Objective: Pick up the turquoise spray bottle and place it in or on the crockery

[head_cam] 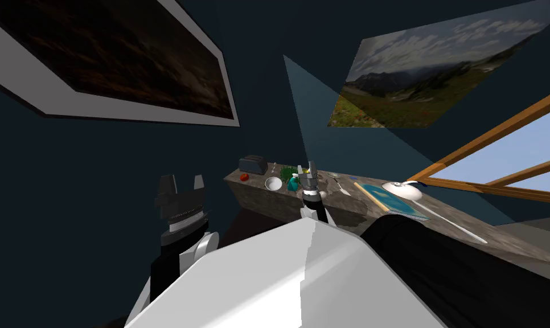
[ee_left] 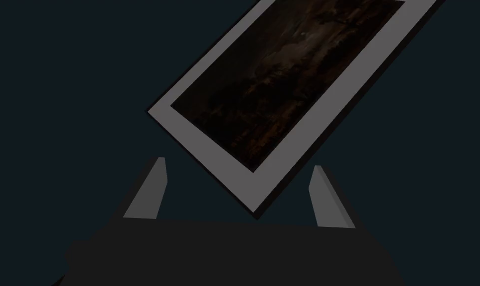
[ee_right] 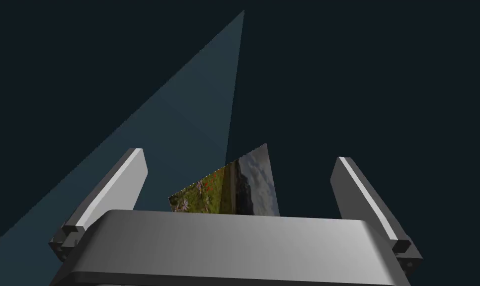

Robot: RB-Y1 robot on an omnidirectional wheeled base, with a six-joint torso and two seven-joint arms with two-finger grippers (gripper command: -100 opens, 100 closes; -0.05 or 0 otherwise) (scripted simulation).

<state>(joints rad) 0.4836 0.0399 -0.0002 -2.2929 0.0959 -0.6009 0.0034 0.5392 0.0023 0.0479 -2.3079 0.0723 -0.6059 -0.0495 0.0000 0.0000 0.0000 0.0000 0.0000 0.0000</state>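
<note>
item: bottle (head_cam: 292, 183), turquoise, standing on the worktop (head_cam: 351, 200) toward its left end, near the front edge. neighbours: white bowl (head_cam: 273, 183) just beside it on the left-end side, with a tomato (head_cam: 244, 177) and a toaster (head_cam: 253, 165) further along to the left corner, and greens (head_cam: 288, 172) behind, toward the back edge. a blue book (head_cam: 390, 199) lies well apart toward the right end. right gripper (head_cam: 308, 168): over the worktop just beside the bottle on the side away from the bowl, fingers apart and holding nothing; its own camera looks along them at the wall, so it is not aimed at the bottle. left gripper (head_cam: 183, 178): raised off the worktop's left end, well apart from everything, fingers apart and empty. step in hand, as you may judge it: the reach, with the bottle not yet grasped and the bowl not yet filled. next move calls for you to tip the right gripper down toward the bottle, set a finger on either side of its body and close. after that comes a lift and a short carry to the bowl. mind the bowl and greens close by.
</note>
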